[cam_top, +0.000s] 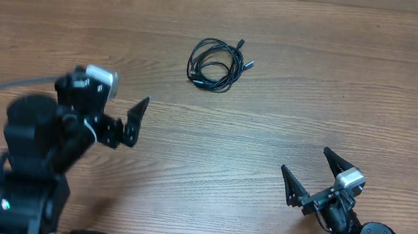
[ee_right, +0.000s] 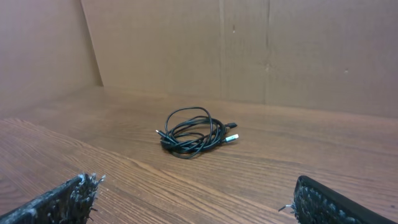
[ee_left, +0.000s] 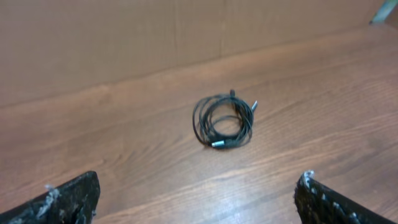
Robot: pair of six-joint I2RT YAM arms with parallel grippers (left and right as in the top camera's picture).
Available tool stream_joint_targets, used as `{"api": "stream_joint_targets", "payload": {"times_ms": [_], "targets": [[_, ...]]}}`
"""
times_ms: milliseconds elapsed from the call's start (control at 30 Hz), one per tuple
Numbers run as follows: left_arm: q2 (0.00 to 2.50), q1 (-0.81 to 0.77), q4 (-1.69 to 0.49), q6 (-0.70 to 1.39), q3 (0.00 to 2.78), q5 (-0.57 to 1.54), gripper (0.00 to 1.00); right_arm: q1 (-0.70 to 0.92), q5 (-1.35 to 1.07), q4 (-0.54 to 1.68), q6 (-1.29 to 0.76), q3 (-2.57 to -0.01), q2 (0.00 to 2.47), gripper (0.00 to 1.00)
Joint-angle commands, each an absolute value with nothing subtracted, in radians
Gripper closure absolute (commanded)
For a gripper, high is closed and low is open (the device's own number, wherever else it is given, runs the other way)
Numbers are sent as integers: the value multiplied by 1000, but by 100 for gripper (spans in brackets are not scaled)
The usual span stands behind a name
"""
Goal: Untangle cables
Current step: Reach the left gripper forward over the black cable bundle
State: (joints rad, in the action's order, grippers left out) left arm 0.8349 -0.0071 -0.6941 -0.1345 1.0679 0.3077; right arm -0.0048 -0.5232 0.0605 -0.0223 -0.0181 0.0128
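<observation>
Task thing: the cables (cam_top: 216, 63), thin black flexible wires wound into one small flat tangle, lying alone toward the far middle of the surface (cam_top: 375, 82)
Left end effector (ee_left: 198, 198): black ridged fingers spread wide apart, nothing between them; the tangle lies ahead of it and off to its right, well apart
Right end effector (cam_top: 306, 162): fingers likewise spread wide and empty; the tangle lies ahead and to its left, farther off
Nearer arm: the left, judged from the overhead view
Long axis: hardly any, the bundle is close to round; small plug ends (cam_top: 247, 61) poke out on its right side
Materials: smooth rubbery sheathing, limp overlapping loops; one plug tip glints metallic
Surface: brown wood-grain laminate, flat and matte
Backdrop: plain brown cardboard wall (ee_right: 249, 50) standing along the far edge
Coming move, as I judge it: a forward reach to the tangle, neither arm yet touching it
</observation>
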Motion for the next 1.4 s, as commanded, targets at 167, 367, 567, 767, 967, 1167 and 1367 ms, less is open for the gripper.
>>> {"api": "stream_joint_targets", "payload": {"times_ms": [167,367,567,767,967,1167,1367], "targets": [[1037,-15,-849,-150,1310,342,1,-1,-518,54,-22,-8,3,0],[1107,-15,-860,-150,1310,344,1,-1,-517,54,-22,-8,3,0],[1140,-15,-869,-96,1310,479,0,-1,-542,46,-49,-8,3,0],[1160,-15,-875,-97,1310,528,0,-2,-653,33,-138,-12,3,0],[1174,-35,-855,-95,1312,443,0,-2,-658,98,-239,-82,11,0],[1208,-178,-864,-10,1359,226,0,-2,-661,310,-239,-301,125,0],[1269,-325,-917,62,1456,66,1,-2,-656,529,-168,-587,342,0]]}}
